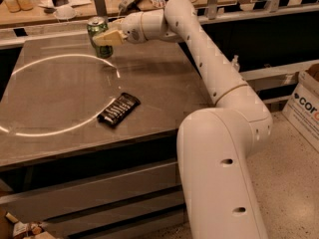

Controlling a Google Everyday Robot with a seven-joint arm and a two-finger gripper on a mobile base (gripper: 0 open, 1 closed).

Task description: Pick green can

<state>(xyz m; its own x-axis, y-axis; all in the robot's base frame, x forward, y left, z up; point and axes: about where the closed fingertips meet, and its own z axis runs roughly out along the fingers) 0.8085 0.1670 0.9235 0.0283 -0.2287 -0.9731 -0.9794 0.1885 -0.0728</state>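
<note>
The green can (98, 28) stands upright at the far edge of the dark table (60, 133), left of centre. My gripper (107, 37) has reached in from the right and is at the can. Its cream tip lies across the can's near side and covers the can's middle. The can's silver top rim and its base show above and below the gripper. The can's base looks to rest on the table.
A dark snack packet (118, 108) lies near the table's middle. A cluttered wooden bench (45, 14) with jars and tools runs behind the table. A cardboard box (305, 108) stands on the floor at the right. My white arm (214, 68) spans the table's right side.
</note>
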